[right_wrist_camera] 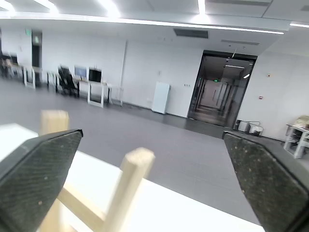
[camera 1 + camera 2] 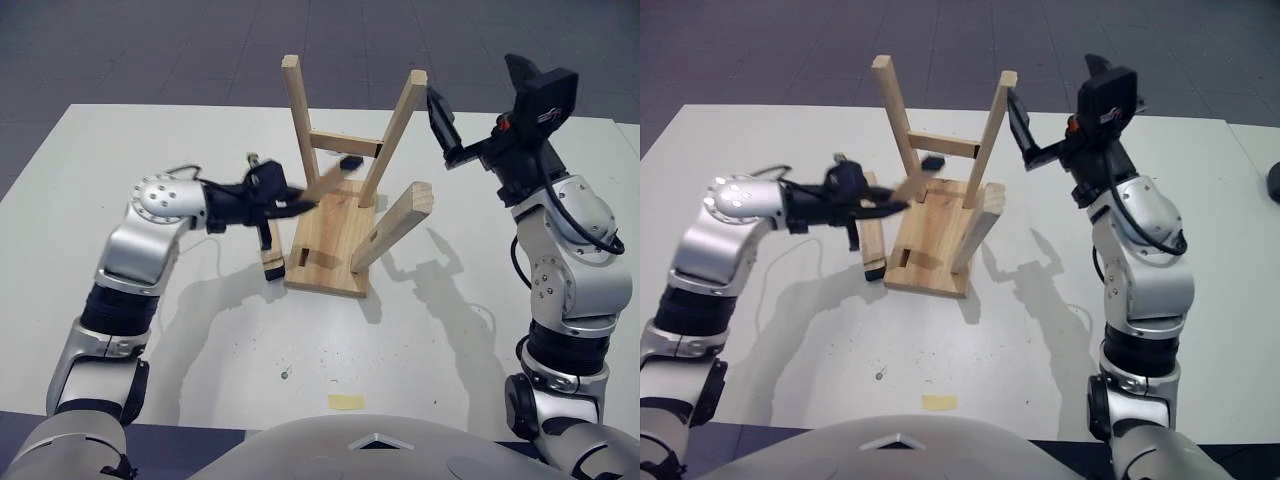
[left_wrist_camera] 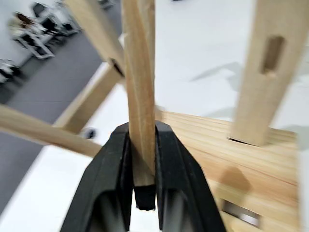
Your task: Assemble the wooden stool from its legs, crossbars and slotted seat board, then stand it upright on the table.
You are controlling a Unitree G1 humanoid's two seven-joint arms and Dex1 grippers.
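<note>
Nearest the front edge, a small rectangular tape scrap [image 2: 346, 402], pale yellow and flat, lies on the table [image 2: 200, 380]; the table top is white, matt and smooth; a dark speck [image 2: 285, 375] sits just beyond the scrap, to its left.

Further in, the left gripper [image 2: 300, 203] is positioned at the left side of the stool parts; its black, smooth, tapered fingers [image 3: 113, 169] are pressed onto a loose crossbar [image 2: 325, 185]. This crossbar is a thin slat of pale wood with a rectangular section; it projects past the fingertips and slants up over the seat board [image 2: 325, 250].

Seat board: a flat rectangular panel of pale, straight-grained wood; it lies flat at mid-table with the legs rising from it; rectangular slots are cut near its edges. A loose leg [image 2: 271, 262], square in section with a dark end, lies on the table just beside the board's left edge, below the left gripper.

A tilted leg [image 2: 395, 227] rises from the board's near right corner and leans to the right; its upper end is cut square.

At the board's far side, the left far leg [image 2: 298, 115] and the right far leg [image 2: 395, 125] stand up and spread apart toward their upper ends; a fixed crossbar [image 2: 345, 143] joins them at about mid-height.

Right gripper [image 2: 482, 100]: raised at the far right, near the upper end of the right far leg; contact with that leg cannot be determined; its fingers are spread wide and hold nothing; the pads [image 1: 38, 164] are dark with a fine dimpled texture.
</note>
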